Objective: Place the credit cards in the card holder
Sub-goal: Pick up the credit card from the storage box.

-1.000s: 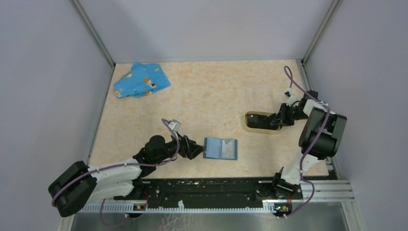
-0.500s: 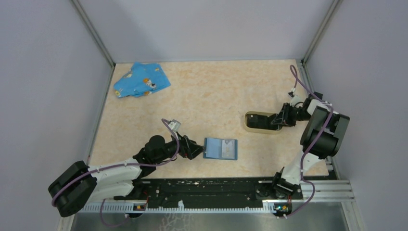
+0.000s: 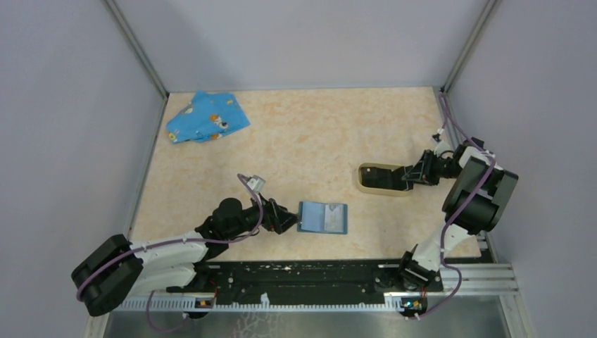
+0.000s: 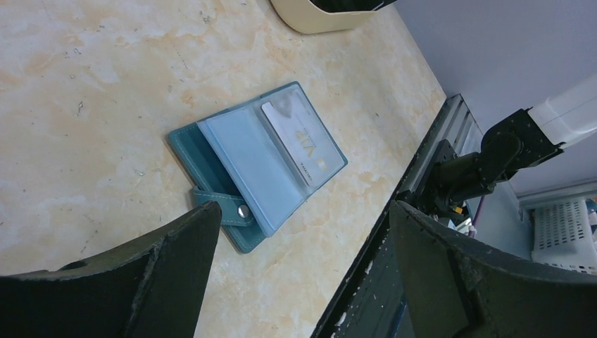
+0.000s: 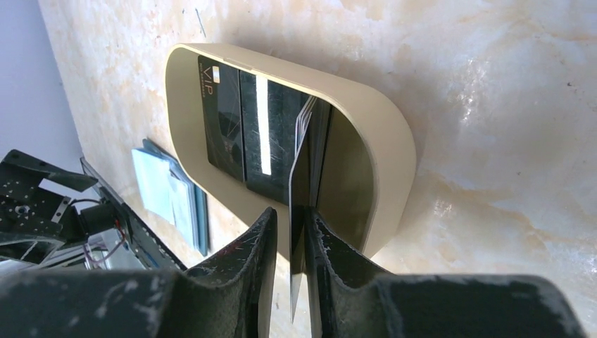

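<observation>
The right end effector (image 5: 292, 236), clamped on a thin dark credit card (image 5: 301, 151), is levering it into the oval beige-rimmed card holder (image 5: 384, 141) on the desk (image 3: 317, 134) as its arm is swinging outward; seating seems close. The left end effector (image 4: 303, 215) is hovering, fingers apart, beside the blue folding case (image 4: 246, 165).

The right arm (image 3: 473, 191) holding the credit card (image 5: 297, 190) has swung its elbow out toward the right wall (image 3: 549, 141).

card holder (image 4: 320, 15): cropped at top | blue case (image 5: 165, 193): partly behind it | card (image 5: 300, 176): mostly hidden between right pincer (image 5: 292, 218) fingers
</observation>
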`<state>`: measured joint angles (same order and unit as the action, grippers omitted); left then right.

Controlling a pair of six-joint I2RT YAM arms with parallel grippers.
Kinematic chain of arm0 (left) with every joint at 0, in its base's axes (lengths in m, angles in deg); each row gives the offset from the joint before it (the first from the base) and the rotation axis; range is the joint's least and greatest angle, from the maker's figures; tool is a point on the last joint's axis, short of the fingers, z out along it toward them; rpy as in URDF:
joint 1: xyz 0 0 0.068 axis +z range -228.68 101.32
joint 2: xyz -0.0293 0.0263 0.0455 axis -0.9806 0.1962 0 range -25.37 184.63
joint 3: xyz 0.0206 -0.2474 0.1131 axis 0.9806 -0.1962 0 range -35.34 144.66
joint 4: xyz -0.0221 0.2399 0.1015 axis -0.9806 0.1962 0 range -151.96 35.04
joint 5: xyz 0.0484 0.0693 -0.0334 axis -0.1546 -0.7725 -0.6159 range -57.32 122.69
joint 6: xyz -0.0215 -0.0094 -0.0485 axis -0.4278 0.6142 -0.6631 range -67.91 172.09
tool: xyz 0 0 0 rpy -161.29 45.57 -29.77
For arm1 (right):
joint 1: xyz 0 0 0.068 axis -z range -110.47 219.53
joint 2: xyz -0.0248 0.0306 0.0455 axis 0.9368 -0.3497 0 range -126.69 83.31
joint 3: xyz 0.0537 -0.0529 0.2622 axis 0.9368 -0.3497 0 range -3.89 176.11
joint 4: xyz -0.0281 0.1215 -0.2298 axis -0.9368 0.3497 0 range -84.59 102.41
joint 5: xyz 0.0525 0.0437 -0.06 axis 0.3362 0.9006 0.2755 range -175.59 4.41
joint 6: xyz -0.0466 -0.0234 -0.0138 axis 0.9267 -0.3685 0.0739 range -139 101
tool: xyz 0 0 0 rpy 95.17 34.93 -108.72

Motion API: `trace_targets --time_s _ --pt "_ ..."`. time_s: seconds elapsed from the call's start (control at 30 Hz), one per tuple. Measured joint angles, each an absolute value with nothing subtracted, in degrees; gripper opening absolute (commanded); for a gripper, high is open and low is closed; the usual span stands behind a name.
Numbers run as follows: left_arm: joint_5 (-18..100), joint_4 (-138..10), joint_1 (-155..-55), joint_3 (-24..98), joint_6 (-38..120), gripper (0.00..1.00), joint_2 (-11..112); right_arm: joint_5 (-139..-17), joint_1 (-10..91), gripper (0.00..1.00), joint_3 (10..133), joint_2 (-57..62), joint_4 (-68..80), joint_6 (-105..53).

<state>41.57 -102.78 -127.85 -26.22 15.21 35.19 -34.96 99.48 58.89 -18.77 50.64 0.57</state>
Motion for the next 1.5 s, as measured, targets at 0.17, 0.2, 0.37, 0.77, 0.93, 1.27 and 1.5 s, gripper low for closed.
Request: trace_targets --time_s 0.17,0.2,0.37,0.77,0.93,1.27,1.5 --pt "41.77 -102.78 -127.85 -26.22 15.21 0.95 35.27 -34.46 100.45 0.16 58.89 -18.77 51.19 0.96" --pt "41.79 -102.78 -127.83 -26.22 15.21 0.95 35.27 -34.43 100.64 0.14 58.89 -18.77 51.28 0.98" --pt "41.83 -102.78 -127.85 -26.22 15.21 0.95 35.27 -34.26 101.76 0.02 58.89 -18.77 51.47 1.22" --pt "41.96 -102.76 -127.85 -26.22 15.21 0.95 35.25 -34.11 103.59 0.10 58.89 -18.69 51.47 1.42" --pt "41.96 -102.76 -127.85 -26.22 15.21 0.95 35.25 -34.17 103.68 0.12 58.89 -18.69 51.60 1.62" --pt "41.96 -102.74 -127.85 -26.22 15.21 0.95 35.19 -35.42 103.81 0.00 58.87 -18.42 51.43 1.33" --pt "41.99 -102.71 -127.85 -26.24 15.21 0.95 34.22 -39.02 104.75 0.00 58.76 -9.88 49.22 -0.02"
